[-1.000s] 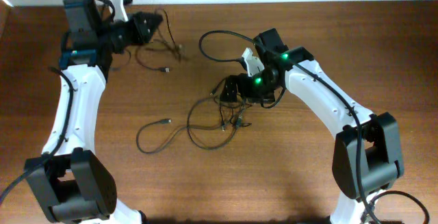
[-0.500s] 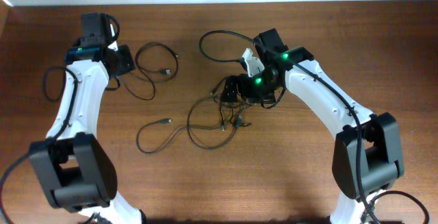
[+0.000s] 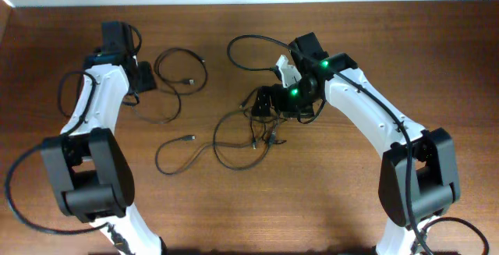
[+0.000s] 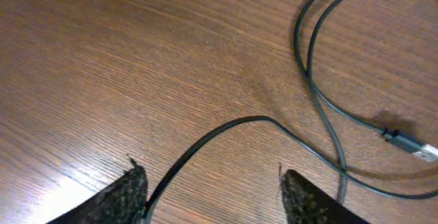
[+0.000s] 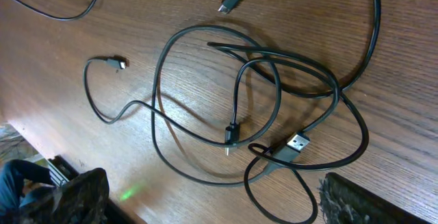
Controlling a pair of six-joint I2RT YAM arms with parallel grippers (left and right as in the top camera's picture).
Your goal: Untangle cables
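Observation:
Thin black cables lie on the brown table. One loose looped cable [image 3: 173,56] rests beside my left gripper [image 3: 146,76]. In the left wrist view the left gripper [image 4: 207,167] is open and this cable [image 4: 205,140] runs along the wood between the fingers, close to the left finger [image 4: 126,193]; its silvery plug [image 4: 414,144] lies to the right. A tangle of cables [image 3: 248,134] sits mid-table under my right gripper [image 3: 263,103]. The right gripper [image 5: 212,176] hangs wide open above the tangle [image 5: 274,101], nothing between its fingers; a USB plug [image 5: 295,143] shows there.
Another single cable [image 3: 175,155] curls at the front left of the tangle, with its plug [image 3: 189,138] pointing right. A wide loop [image 3: 248,46] reaches toward the table's back edge. Both white arms stand along the sides of the table.
My left gripper opened and let go of the cable, which dropped into a loose loop on the table. The left arm moved toward the front of the table and turned down. The right arm has not moved.

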